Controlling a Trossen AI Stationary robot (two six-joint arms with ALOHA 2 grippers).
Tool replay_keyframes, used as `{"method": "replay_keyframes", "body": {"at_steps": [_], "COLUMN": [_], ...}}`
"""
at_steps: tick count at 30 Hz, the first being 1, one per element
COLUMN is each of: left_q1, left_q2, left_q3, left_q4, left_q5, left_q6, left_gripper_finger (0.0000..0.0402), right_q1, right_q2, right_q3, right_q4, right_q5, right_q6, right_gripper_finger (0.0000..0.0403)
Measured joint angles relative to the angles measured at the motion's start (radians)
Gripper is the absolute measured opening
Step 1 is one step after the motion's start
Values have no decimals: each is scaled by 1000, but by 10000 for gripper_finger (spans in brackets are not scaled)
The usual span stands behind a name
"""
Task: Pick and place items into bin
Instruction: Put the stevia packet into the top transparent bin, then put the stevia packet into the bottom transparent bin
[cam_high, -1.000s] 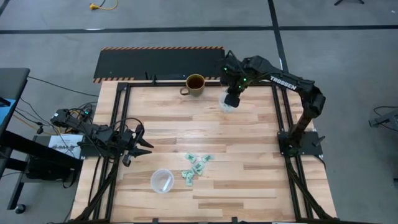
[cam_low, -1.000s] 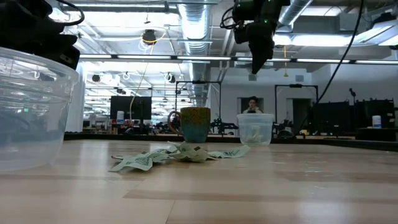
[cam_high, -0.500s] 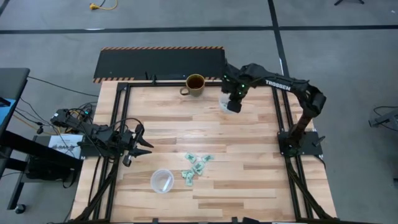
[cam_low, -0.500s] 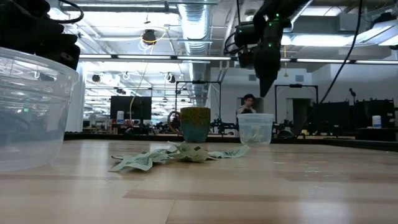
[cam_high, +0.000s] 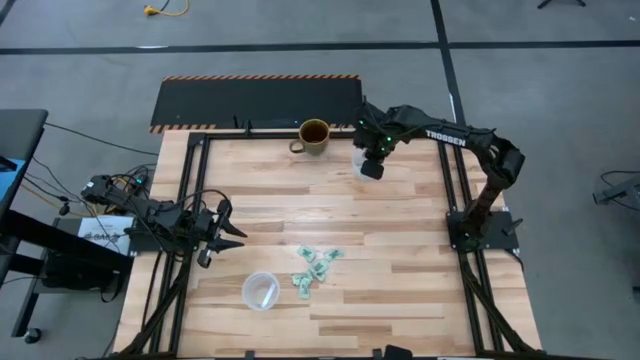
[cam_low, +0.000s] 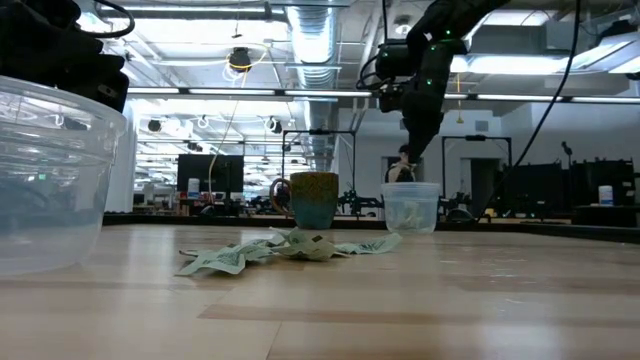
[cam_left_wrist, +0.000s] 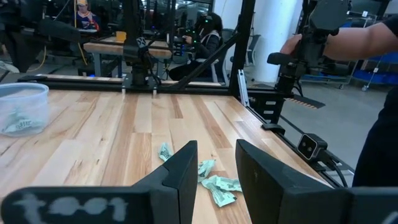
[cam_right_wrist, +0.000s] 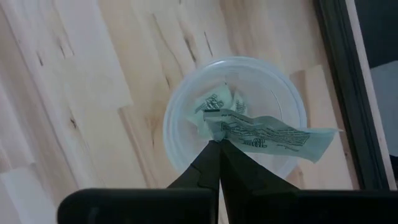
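Since the frame a second ago the right gripper (cam_high: 371, 166) has come down and drawn slightly toward the lower edge of the overhead view, so that it now hangs directly over the small clear tub (cam_right_wrist: 234, 118) beside the brown mug (cam_high: 313, 134) in the upper middle of the bench (cam_high: 400, 250); in the level view its tip (cam_low: 406, 160) sits just above the tub's rim (cam_low: 411, 187), where before it was well higher. Its fingers (cam_right_wrist: 208, 165) are pressed together on one pale green wrapper (cam_right_wrist: 267, 135), which juts out sideways from their tips over the tub's opening. One or two more wrappers (cam_right_wrist: 214, 106) lie inside the tub, though the count is hard to make out from the wrist view. The loose pile of remaining wrappers (cam_high: 314, 268) lies in the lower middle of the overhead view, just to the right of a second clear tub (cam_high: 261, 290). The left gripper (cam_high: 222, 232) waits at the left edge of the bench, unchanged, its fingers (cam_left_wrist: 180, 168) apart with nothing between them.
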Motion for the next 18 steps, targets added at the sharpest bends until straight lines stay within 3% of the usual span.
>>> {"method": "replay_keyframes", "body": {"at_steps": [8, 18], "left_q1": [0, 0], "left_q2": [0, 0], "left_q3": [0, 0], "left_q4": [0, 0], "left_q5": [0, 0], "left_q6": [-11, -11], "left_gripper_finger": [98, 98], "right_q1": [-1, -1], "right_q2": [0, 0], "right_q3": [0, 0], "right_q4": [1, 22], "right_q5": [-1, -2], "right_q6": [-48, -49], "right_gripper_finger": [10, 102]}}
